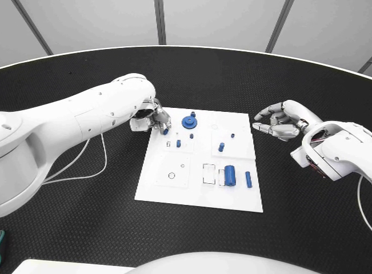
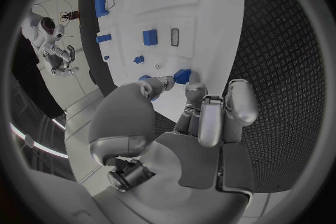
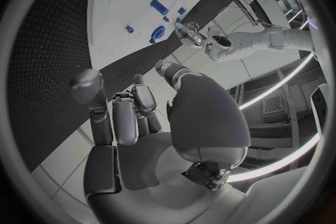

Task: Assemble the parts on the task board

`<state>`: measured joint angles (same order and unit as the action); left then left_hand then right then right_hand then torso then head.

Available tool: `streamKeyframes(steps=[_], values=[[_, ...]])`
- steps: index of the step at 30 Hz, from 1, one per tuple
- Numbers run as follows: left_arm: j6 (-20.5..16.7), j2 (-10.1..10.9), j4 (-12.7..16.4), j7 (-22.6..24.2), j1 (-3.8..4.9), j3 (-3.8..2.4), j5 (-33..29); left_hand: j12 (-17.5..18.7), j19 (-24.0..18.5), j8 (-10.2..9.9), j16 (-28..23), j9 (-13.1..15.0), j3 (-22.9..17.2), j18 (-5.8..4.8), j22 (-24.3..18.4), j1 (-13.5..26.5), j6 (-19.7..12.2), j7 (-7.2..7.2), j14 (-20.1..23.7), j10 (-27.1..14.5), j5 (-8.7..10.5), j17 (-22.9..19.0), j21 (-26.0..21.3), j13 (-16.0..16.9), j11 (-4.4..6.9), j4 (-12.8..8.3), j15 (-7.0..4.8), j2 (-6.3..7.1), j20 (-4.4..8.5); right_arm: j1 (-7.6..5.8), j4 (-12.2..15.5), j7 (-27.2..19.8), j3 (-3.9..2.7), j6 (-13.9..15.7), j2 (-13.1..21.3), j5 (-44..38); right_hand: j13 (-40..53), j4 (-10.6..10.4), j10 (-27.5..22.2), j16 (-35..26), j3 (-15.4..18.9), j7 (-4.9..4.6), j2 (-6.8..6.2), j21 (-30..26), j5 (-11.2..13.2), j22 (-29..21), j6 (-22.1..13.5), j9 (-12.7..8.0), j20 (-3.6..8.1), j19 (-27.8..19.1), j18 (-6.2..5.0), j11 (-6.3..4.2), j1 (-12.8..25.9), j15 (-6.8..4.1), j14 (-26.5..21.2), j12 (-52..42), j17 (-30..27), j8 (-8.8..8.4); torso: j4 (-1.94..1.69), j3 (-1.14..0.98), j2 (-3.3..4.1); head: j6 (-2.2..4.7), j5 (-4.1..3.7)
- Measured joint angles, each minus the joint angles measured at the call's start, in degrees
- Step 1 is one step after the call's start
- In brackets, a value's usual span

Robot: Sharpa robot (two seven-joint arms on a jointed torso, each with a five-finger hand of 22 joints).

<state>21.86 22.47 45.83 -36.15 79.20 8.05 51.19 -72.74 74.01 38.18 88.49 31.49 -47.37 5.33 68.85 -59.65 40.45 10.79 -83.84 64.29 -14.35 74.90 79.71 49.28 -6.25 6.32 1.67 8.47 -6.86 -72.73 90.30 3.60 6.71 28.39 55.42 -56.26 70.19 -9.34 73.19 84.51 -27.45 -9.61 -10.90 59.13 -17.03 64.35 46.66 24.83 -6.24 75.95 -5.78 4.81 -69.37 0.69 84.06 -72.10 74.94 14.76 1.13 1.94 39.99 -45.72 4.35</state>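
while pinched, a small blue part sits between left fingers.

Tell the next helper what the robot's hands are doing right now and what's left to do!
Left hand: at the white board's far left corner, fingers pinching a small blue piece.
Right hand: off the board's right edge, fingers curled, holding nothing.
On the board: a round blue knob, a big blue cylinder, a thin blue bar and small pegs.
Done: unclear.
Left: place the pinched piece, then the loose ones.
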Motion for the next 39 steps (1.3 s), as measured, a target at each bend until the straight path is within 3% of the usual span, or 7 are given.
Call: streamKeyframes(steps=[6, 7, 9, 13, 16, 22, 39], values=[[-0.19, 0.28, 0.35, 0.32, 0.13, 0.00, 0.00, -0.26, 0.00, -1.61, 0.00, 0.02, -0.84, 0.00, 0.16, -0.35, 0.02, 0.17, 0.00, 0.01, -1.21, 0.00, 0.49, -0.01, -0.01, -0.84, 0.00, -0.34, 0.00, 0.00, 0.01, 0.03, 0.00, 0.02, 0.02, 0.00, 0.00, 0.00, 0.00, 0.00, 0.00, 0.00, 0.00, 0.00, 0.00, 0.00, 0.00, 0.00, 0.00, 0.00, 0.00, 0.00, 0.00, 0.00, 0.00, 0.00, 0.00, 0.00, -0.01, 0.00, 0.00, -0.04, 0.01], [-0.24, 0.31, 0.39, 0.37, 0.14, 0.00, 0.00, -0.32, 0.00, -2.68, 0.00, 0.02, -3.08, 0.00, 0.19, -0.35, 0.03, 0.18, 0.00, 0.06, -1.44, 0.00, 0.49, 0.01, -0.06, -3.06, 0.00, -0.35, 0.00, 0.00, 0.01, 0.03, 0.00, 0.02, 0.02, 0.00, 0.00, 0.00, 0.00, 0.00, 0.00, 0.00, 0.00, 0.00, 0.00, 0.00, 0.00, 0.00, 0.00, 0.00, 0.00, 0.00, 0.00, 0.00, 0.00, 0.00, 0.00, 0.00, -0.01, 0.00, 0.00, -0.04, 0.03], [-0.39, 0.38, 0.49, 0.51, 0.17, -0.01, -0.01, -0.68, 0.00, -3.58, 0.00, 0.07, -13.00, 0.01, 0.44, -0.83, 0.04, 0.19, 0.00, 0.10, -1.75, 0.00, 0.97, 0.35, -0.10, -12.48, 0.00, -0.83, 0.00, 0.00, 0.01, 0.03, 0.00, 0.03, 0.03, 0.00, 0.00, 0.00, 0.00, 0.00, 0.00, 0.00, 0.00, 0.00, 0.00, 0.00, 0.00, 0.00, 0.00, 0.00, 0.00, 0.00, 0.00, 0.00, 0.00, 0.00, 0.00, 0.00, -0.01, 0.01, 0.00, -0.04, 0.04], [-0.61, 0.48, 0.63, 0.81, 0.21, 0.00, -0.01, -0.98, 0.00, -3.79, 0.00, 0.07, -14.36, 0.00, 0.76, -0.57, 0.35, 0.05, 0.01, 0.11, -2.24, 0.00, 1.30, 0.71, -0.11, -12.44, 0.00, -1.09, 0.00, 0.00, -0.05, 0.04, 0.00, 0.04, 0.04, 0.00, -0.01, 0.00, 0.00, 0.00, 0.00, 0.00, 0.00, 0.00, 0.00, 0.00, 0.00, 0.01, 0.00, 0.00, 0.00, 0.00, 0.00, 0.00, 0.00, 0.00, -0.01, 0.00, -0.02, 0.01, 0.00, 0.01, 0.05], [-0.91, 0.53, 0.69, 1.10, 0.24, 0.00, 0.00, -1.19, 0.00, -4.92, 0.00, 0.11, -19.09, 0.00, 0.92, -0.90, 1.31, 0.15, 0.00, 0.28, -2.79, 0.02, 1.61, 0.76, 0.09, -16.55, 0.00, -2.20, 0.00, 0.00, -0.07, 0.04, 0.00, 0.05, 0.04, 0.00, -0.01, 0.00, 0.00, 0.00, 0.00, 0.00, 0.00, 0.00, 0.00, 0.00, 0.00, 0.01, 0.00, 0.00, 0.00, 0.00, 0.00, 0.00, 0.00, 0.00, -0.01, 0.00, -0.02, 0.01, 0.00, 0.06, 0.10], [-1.26, 0.60, 0.66, 1.65, 0.36, 0.00, -0.04, -1.19, -0.12, -10.27, 0.00, 0.11, -19.91, 0.00, 0.98, 0.72, 3.96, -0.88, -0.19, 0.12, -2.68, 0.04, 1.97, 0.20, 0.94, -16.91, -0.46, -2.42, 0.52, 0.00, -0.06, 0.07, 0.00, 0.06, 0.09, 0.00, -0.01, 0.00, 0.00, 0.00, 0.00, 0.00, 0.00, 0.00, 0.00, 0.01, 0.00, 0.01, 0.00, 0.00, 0.00, 0.00, 0.00, 0.00, 0.00, 0.00, -0.01, 0.00, -0.01, 0.01, 0.00, 0.07, 0.13], [-1.24, 0.35, 0.41, 1.64, 0.43, 0.00, -0.73, -1.18, -0.32, -11.40, 0.00, -2.55, -16.68, 0.00, 0.60, 1.56, 5.79, -0.85, 0.00, -0.08, -1.85, 0.03, 1.97, -0.46, 1.35, -15.48, -0.64, -3.01, 0.72, 0.00, 0.01, 0.08, 0.00, 0.01, 0.16, 0.00, -0.02, 0.00, 0.00, 0.00, 0.00, 0.00, 0.00, 0.00, 0.00, 0.01, 0.00, 0.01, 0.00, 0.00, 0.00, 0.00, 0.00, 0.00, 0.00, 0.00, -0.02, 0.00, 0.03, -0.01, -0.01, 0.16, 0.08]])
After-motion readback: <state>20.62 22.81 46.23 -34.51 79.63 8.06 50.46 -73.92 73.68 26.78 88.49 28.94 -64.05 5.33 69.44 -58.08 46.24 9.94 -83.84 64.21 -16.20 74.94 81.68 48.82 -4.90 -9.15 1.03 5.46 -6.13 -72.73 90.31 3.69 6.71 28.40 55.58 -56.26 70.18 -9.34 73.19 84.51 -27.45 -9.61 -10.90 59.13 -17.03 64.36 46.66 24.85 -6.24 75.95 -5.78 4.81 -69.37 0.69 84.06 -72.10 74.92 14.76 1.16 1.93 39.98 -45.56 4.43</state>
